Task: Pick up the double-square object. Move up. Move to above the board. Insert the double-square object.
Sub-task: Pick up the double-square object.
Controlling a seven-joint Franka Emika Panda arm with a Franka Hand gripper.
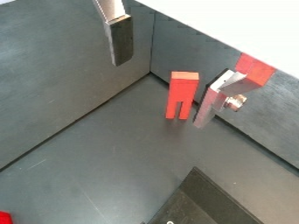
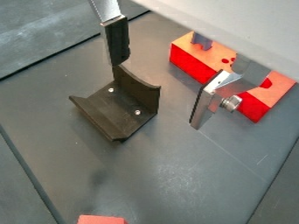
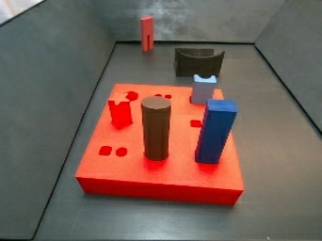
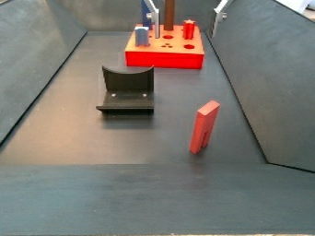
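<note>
The double-square object is a slim red-orange upright post with a notched foot [image 1: 181,94]. It stands on the dark floor near a wall corner, far from the board, and shows in both side views [image 3: 147,33] [image 4: 204,126]. The board [image 3: 126,165] is a large red slab with shaped holes; it also shows in a wrist view [image 2: 193,61] and a side view [image 4: 167,57]. My gripper [image 1: 162,91] is open and empty, well above the floor and apart from the post, which shows between its fingers [image 1: 121,39]. It also shows in the other wrist view [image 2: 158,94]. I can make it out in one of the side views.
On the board stand a stubby red notched piece [image 3: 120,111], a dark cylinder [image 3: 154,127], a tall blue block [image 3: 217,132] and a small pale blue piece [image 3: 202,91]. A dark grey curved block [image 2: 117,109] [image 4: 127,89] sits on the floor between board and post. Grey walls surround the floor.
</note>
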